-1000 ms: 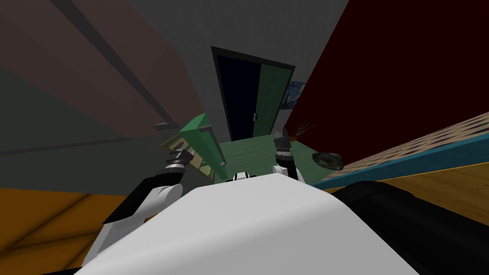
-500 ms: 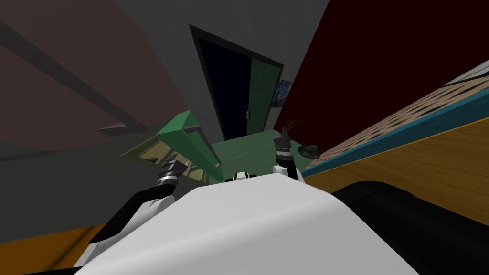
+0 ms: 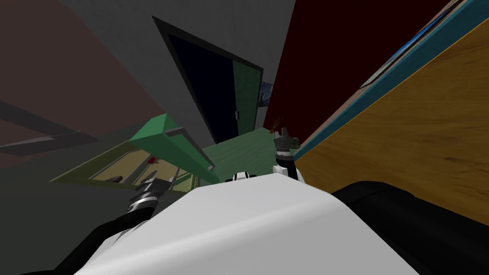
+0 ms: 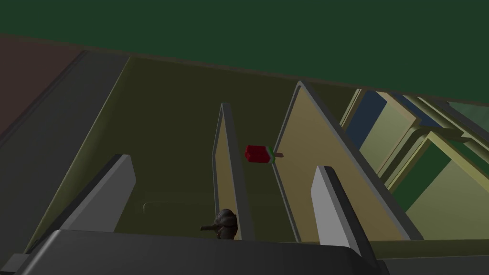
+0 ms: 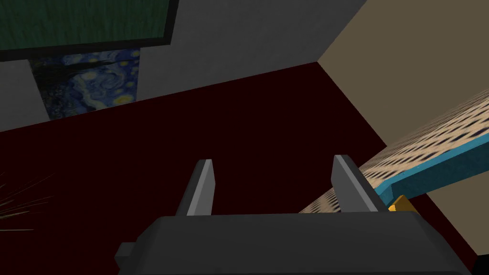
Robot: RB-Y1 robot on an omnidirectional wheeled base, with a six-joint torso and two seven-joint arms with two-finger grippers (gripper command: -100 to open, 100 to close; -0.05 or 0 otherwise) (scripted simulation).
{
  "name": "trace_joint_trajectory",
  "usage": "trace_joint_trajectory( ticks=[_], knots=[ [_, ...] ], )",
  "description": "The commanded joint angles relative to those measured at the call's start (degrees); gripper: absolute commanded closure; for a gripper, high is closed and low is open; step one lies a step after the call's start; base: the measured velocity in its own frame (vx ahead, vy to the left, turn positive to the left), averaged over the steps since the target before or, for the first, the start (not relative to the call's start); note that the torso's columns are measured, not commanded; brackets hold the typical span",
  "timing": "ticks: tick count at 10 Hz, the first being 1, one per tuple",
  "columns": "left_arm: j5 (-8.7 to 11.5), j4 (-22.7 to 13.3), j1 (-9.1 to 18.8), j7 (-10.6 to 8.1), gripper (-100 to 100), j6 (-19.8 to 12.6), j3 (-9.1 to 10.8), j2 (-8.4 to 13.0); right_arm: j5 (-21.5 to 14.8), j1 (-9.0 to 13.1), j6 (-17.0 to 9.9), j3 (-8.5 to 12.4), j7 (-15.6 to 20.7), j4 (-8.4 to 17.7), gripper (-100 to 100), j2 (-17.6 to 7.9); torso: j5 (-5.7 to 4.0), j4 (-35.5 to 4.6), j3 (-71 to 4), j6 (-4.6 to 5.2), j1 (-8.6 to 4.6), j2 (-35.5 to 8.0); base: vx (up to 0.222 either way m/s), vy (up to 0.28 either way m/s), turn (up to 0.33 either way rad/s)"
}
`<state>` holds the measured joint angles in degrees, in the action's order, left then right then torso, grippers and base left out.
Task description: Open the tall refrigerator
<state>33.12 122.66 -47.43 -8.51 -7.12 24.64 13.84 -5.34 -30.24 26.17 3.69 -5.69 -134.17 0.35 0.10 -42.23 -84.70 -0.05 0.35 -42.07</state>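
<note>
- The dark red wall rises ahead on the right.
- A wooden surface with a blue edge runs along my right side, below that wall.
- The refrigerator is low at my front left, its yellowish inside laid open.
- Its green door is swung out, between the open compartment and the green floor.
- Two shelves divide the inside.
- The left hand points into the open compartment, fingers spread wide and gripping nothing.
- The right hand is raised by the end of the surface, fingers apart and empty.
- A red ice lolly lies between the two shelves.
- A small dark lump sits at the nearer shelf, just above the left hand's body.
</note>
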Motion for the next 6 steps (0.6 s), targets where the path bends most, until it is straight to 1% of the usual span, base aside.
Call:
trace_joint_trajectory(
  ticks=[1, 2, 3, 4, 5, 6],
  knots=[
    [4.8, -4.0, -4.5, -1.94, -100, 3.3, 4.07, 1.9, 0.0, 0.0, 0.0, 0.0, 0.0, 0.0, 0, 0.0, -0.11, 0.0, 0.0, 0.08, -0.42, -0.1, -0.041, -0.126, -0.479],
    [5.8, -6.4, -5.9, -1.94, -100, 4.8, 4.07, 1.9, 0.0, 0.0, 0.0, 0.0, 0.0, 0.0, 0, 0.0, -0.16, -0.1, 0.1, 0.08, -0.54, -0.2, -0.025, -0.061, -0.378],
    [5.8, -7.3, -7.4, -1.94, -100, 6.5, 4.07, 1.9, 0.0, 0.0, 0.0, 0.0, 0.0, 0.0, 0, 0.0, -0.10, -0.1, 0.2, 0.02, -0.31, -0.3, -0.004, -0.011, -0.075],
    [8.6, -9.6, -9.4, -4.11, -100, 8.6, 6.87, 4.3, 0.0, 0.0, 0.0, 0.0, 0.0, 0.0, 0, 0.0, -0.04, -0.1, 0.1, -0.01, -0.14, -0.2, -0.008, -0.121, -0.400],
    [10.2, -10.1, -11.4, -4.11, -100, 9.3, 8.25, 4.3, 0.0, 0.0, 0.0, 0.0, 0.0, 0.0, 0, 0.0, -0.14, -0.1, 0.1, 0.11, -0.52, -0.2, -0.027, -0.135, -0.418],
    [11.7, -11.6, -13.6, -4.11, -100, 10.9, 8.25, 4.3, 0.0, 0.0, 0.0, 0.0, 0.0, 0.0, 0, 0.0, -0.18, -0.1, 0.1, 0.04, -0.54, -0.3, -0.023, -0.067, -0.346]
  ],
)
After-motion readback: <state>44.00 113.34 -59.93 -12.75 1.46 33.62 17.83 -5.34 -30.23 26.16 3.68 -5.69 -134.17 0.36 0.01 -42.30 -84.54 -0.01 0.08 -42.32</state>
